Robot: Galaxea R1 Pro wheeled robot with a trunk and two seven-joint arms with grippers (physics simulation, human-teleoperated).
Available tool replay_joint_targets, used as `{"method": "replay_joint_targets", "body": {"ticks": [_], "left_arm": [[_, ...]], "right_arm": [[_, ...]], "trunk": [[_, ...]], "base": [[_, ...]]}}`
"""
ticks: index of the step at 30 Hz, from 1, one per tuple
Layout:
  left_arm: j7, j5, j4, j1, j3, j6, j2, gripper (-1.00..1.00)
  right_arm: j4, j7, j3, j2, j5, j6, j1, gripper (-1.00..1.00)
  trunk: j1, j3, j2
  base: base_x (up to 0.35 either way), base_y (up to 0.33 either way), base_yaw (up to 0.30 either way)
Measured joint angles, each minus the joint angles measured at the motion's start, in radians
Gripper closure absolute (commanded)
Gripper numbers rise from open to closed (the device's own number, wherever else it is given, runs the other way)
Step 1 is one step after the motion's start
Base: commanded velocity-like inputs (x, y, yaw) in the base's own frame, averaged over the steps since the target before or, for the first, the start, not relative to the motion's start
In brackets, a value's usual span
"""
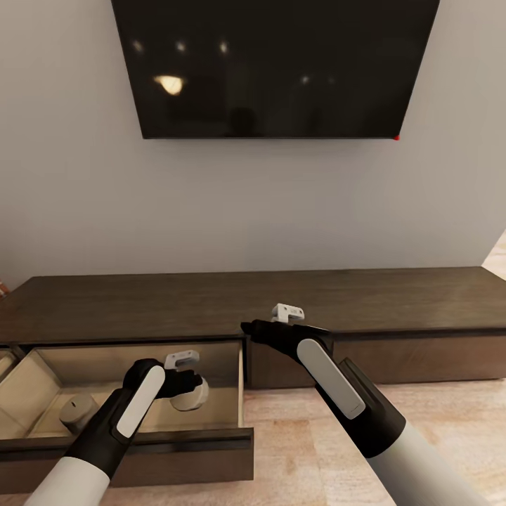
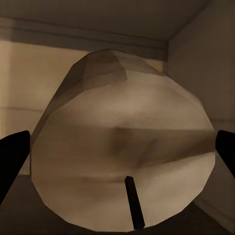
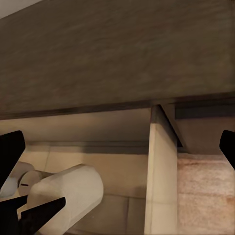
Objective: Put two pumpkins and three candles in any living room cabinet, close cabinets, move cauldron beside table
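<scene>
The left gripper (image 1: 188, 388) holds a candle (image 1: 191, 395) between its fingers inside the cabinet's (image 1: 393, 295) open drawer (image 1: 140, 439), near another candle (image 1: 77, 411), so releasing it comes next, while the right gripper (image 1: 247, 327) hovers spread and empty.

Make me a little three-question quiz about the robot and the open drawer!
1. True or false: the cabinet drawer is pulled open.
2. What is the left gripper holding? A) pumpkin B) candle C) nothing
3. Fill in: another candle lies inside the ____.

Key: 1 true. 2 B, the jaws sit on either side of it in the left wrist view. 3 drawer.
</scene>
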Motion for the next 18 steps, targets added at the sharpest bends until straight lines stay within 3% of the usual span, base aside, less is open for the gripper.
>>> {"method": "replay_joint_targets", "body": {"ticks": [10, 11, 18], "left_arm": [[-0.001, 0.001, 0.003, 0.000, 0.000, 0.000, 0.000, 1.00], [-0.001, 0.001, 0.003, 0.000, 0.000, 0.000, 0.000, -1.00], [-0.001, 0.000, 0.004, 0.000, 0.000, -0.001, 0.000, -1.00]], "right_arm": [[0.000, 0.000, 0.000, 0.000, 0.000, 0.000, 0.000, -1.00], [0.000, 0.000, 0.000, 0.000, 0.000, 0.000, 0.000, -1.00], [0.000, 0.000, -0.001, -0.001, 0.000, 0.000, 0.000, -1.00]], "trunk": [[0.000, 0.000, 0.000], [0.000, 0.000, 0.000], [0.000, 0.000, 0.000]], "base": [[0.004, 0.000, 0.000], [0.000, 0.000, 0.000], [0.000, 0.000, 0.000]]}}
